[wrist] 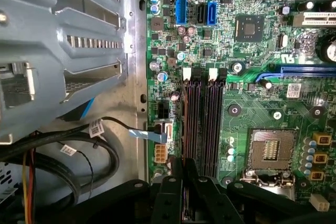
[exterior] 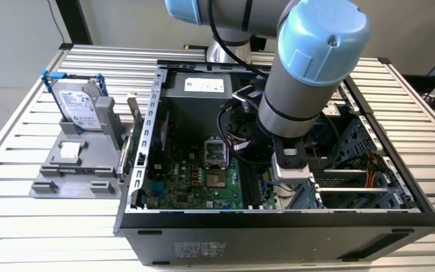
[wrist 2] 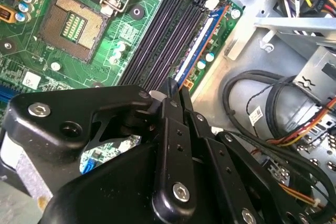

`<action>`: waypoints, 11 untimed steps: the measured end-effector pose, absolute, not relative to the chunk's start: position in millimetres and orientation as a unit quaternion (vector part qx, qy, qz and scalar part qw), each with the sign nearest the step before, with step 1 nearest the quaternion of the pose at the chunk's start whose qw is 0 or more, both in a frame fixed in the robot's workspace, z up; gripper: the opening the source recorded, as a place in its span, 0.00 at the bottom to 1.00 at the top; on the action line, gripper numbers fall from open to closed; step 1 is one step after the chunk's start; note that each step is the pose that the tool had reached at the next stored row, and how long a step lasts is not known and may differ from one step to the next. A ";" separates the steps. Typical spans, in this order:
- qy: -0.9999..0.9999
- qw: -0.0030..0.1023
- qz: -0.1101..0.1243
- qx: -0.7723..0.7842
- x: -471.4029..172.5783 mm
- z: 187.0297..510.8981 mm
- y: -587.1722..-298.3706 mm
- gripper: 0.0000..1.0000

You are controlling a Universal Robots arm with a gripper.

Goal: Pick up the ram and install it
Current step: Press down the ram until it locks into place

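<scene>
Long, narrow, thin circuit-board ram stick (wrist 2: pixel 195 51), seen edge-on in both wrist views. Top edge reads as a fine orange-brown line (wrist: pixel 184 129); the face shows blue and white. Stands upright, lengthwise along the outermost black memory slot, by the green board's edge. Pinched near the middle in the black gripper (wrist 2: pixel 174 96). Whether fully seated: cannot tell.

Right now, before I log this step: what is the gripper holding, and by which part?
The gripper appears to pinch the ram by its upper edge near the middle; the rest of the stick runs out along the motherboard.
</scene>
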State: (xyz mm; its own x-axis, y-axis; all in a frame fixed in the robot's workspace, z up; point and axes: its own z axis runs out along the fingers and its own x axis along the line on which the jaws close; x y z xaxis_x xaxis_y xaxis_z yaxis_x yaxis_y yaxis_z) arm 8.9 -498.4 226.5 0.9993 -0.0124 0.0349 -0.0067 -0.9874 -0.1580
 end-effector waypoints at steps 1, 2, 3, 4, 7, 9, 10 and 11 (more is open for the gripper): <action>0.005 0.079 -0.018 -0.997 8.9 225.6 -498.4 0.00; 0.005 0.079 -0.018 -0.997 9.0 225.4 -498.3 0.00; 0.005 0.079 -0.018 -0.997 9.0 225.3 -498.1 0.00; 0.005 0.079 -0.018 -0.997 9.2 225.2 -497.4 0.00; 0.005 0.079 -0.018 -0.997 10.0 225.1 -494.3 0.00; 0.005 0.079 -0.018 -0.997 10.3 225.1 -492.9 0.00; 0.005 0.079 -0.018 -0.997 10.2 225.0 -492.9 0.00; 0.004 0.079 -0.018 -0.997 9.5 225.0 -492.9 0.00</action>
State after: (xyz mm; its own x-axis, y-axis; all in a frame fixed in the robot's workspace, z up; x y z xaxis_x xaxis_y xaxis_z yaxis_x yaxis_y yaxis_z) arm 9.5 -492.9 225.0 0.9993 -0.0118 0.0349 -0.0061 -0.9874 -0.1580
